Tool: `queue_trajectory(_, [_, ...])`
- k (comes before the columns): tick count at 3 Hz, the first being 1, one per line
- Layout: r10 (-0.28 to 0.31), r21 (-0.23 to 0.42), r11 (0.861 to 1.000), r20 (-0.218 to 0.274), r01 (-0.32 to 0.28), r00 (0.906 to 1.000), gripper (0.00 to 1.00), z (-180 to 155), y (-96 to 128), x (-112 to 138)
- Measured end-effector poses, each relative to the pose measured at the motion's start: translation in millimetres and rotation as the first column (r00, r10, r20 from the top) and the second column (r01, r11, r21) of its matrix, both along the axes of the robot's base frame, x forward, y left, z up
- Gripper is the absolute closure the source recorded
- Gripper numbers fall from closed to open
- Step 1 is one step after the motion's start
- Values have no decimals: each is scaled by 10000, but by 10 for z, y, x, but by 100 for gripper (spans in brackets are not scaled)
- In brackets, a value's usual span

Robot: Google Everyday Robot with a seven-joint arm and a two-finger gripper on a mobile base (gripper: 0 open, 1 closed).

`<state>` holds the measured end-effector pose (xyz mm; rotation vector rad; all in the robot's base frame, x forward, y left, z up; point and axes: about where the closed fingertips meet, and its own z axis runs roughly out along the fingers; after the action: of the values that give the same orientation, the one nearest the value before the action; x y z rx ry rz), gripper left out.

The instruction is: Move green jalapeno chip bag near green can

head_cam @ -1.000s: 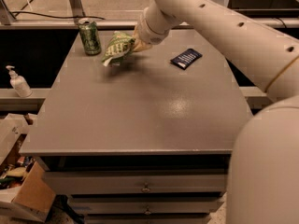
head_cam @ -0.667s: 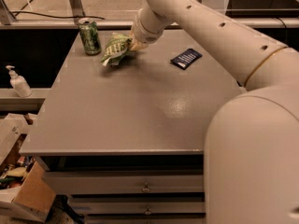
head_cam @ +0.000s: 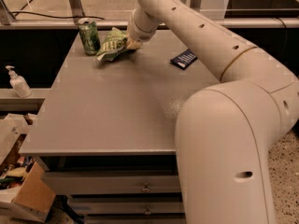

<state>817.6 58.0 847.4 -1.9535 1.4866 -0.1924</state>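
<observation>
Leftward is where things have gone since a second ago: the end effector [head_cam: 131, 43] and the bag [head_cam: 111, 45] have slid a little closer to the can [head_cam: 88, 36], and the arm [head_cam: 201, 36] has swung so that its elbow now fills much more of the lower right of the frame. The can has not shifted.

You have the end effector in the upper middle of the frame, low over the far part of the desk [head_cam: 117, 111], and it is starting to open at the bag's right edge. That end of the bag is raised at the tip, while the left end droops towards the desk surface. Whether the left end touches the desk, you cannot tell from this angle.

The bag sits just beside the can, to its right and slightly nearer the camera, with only a thin gap between them. The can stands upright near the desk's far left corner.

Judged from this, most of the task is done: the bag is already near the can. What is left is for you to finish letting go without nudging the can over.

Further out, a dark packet [head_cam: 183, 59] lies well apart on the right of the desk, and a white pump bottle [head_cam: 17, 83] stands off the desk at the left edge of the frame.
</observation>
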Motion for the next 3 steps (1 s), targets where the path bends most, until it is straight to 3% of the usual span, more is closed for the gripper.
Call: queue_trajectory(3, [-36, 546, 9985, -159, 45, 9999, 13, 50, 159, 43])
